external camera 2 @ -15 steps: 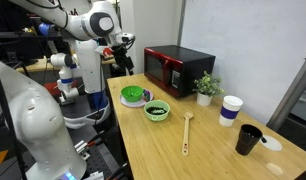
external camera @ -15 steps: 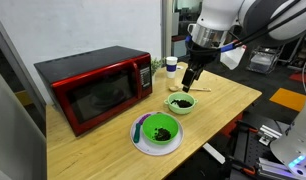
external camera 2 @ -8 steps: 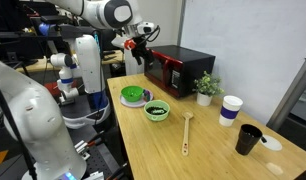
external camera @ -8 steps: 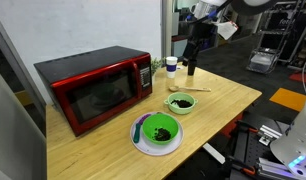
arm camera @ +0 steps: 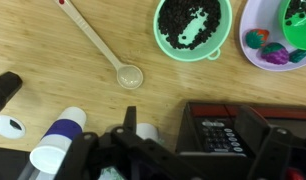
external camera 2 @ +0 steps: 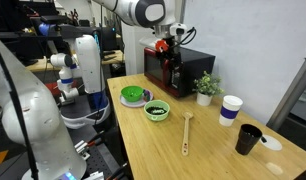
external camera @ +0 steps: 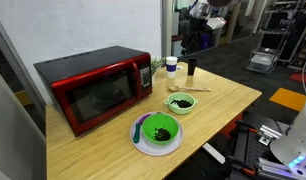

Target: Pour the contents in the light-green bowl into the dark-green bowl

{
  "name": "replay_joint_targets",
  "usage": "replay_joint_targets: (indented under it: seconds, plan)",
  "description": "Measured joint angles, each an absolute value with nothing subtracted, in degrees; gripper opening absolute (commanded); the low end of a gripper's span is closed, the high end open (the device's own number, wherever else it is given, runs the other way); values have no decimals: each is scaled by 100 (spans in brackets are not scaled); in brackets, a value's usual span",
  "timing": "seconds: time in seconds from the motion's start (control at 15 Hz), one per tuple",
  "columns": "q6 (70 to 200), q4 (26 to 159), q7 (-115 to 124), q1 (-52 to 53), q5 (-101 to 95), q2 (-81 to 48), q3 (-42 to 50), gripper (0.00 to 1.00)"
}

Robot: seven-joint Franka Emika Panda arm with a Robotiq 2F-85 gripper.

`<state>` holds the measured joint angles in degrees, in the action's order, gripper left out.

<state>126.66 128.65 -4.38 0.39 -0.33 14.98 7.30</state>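
A wooden table [external camera: 228, 100] stands before a white wall [external camera: 93, 25].

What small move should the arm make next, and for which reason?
Probably bring the gripper down toward the rim of the light-green bowl, to grasp it. The gripper hangs high by the microwave and holds nothing; the contents lie in that bowl, unpoured, and the dark-green bowl stands close beside it.

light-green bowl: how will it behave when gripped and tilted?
Probably light and stiff: the light-green bowl looks like small smooth plastic, so a nudge may slide it on the table. Its contents look like loose dark clumps, likely to shift and spill unevenly when tilted.
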Motion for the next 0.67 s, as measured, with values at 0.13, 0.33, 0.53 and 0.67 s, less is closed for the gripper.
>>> replay_joint_targets:
  seconds: [0.13, 0.33, 0.53, 0.67]
  plan:
    - [12517, 12596, -477, -17, -12, 1032, 779, 100]
    - [12376, 12265, -494, -98, -10, 371, 786, 100]
    - [12339, 12031, -537, -126, -10, -182, 776, 100]
    - [12338, 11972, -555, -126, -10, -426, 727, 100]
